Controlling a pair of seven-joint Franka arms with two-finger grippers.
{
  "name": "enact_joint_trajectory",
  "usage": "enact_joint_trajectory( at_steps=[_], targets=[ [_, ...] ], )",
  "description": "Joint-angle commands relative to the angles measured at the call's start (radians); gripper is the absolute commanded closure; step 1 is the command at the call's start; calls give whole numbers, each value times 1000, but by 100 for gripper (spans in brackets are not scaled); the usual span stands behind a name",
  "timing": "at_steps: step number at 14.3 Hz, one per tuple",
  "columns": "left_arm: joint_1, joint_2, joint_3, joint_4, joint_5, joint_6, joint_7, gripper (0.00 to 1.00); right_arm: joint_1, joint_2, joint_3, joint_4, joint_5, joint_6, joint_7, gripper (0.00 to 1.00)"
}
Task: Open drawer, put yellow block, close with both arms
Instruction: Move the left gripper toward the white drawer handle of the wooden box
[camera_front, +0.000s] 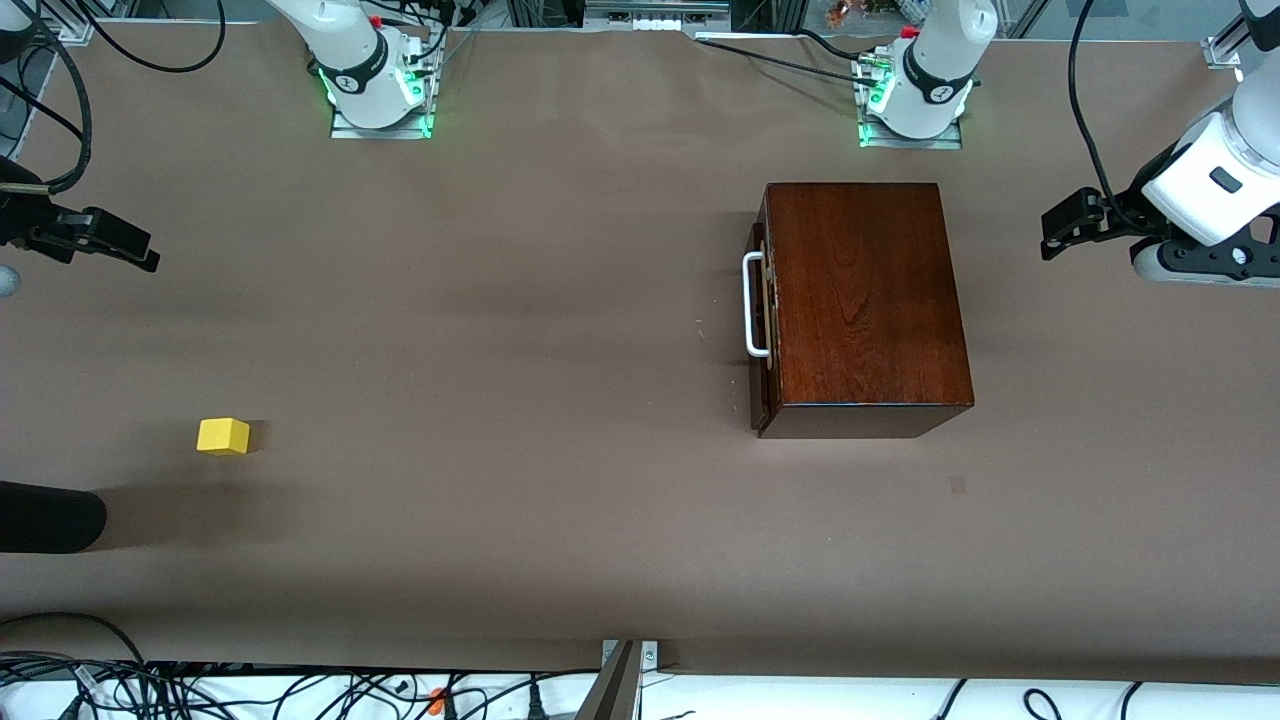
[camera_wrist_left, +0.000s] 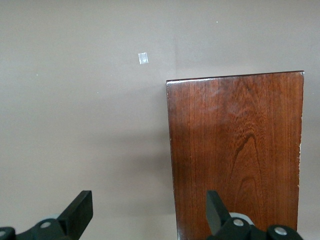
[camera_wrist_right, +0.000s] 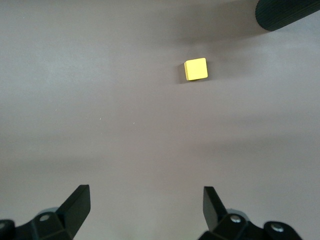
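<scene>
The drawer sits shut in its box at the left arm's end of the counter, handle facing the yellow block, both grippers' fingers spread and empty.

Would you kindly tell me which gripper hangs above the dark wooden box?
The left gripper, open: its wrist view shows the glossy mahogany box underneath; the right gripper sees the yellow block.
</scene>
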Motion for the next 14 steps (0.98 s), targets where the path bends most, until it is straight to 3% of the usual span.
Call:
enact_joint_trajectory(
  at_steps=[1,14],
  targets=[
    [-3,17,-2,34,16,-14,-3,0,-7,-2,4,13,10,-5,-5,0],
    [-7,17,-5,34,3,-43,-8,0,-7,-2,4,13,13,-5,-4,0]
  ],
)
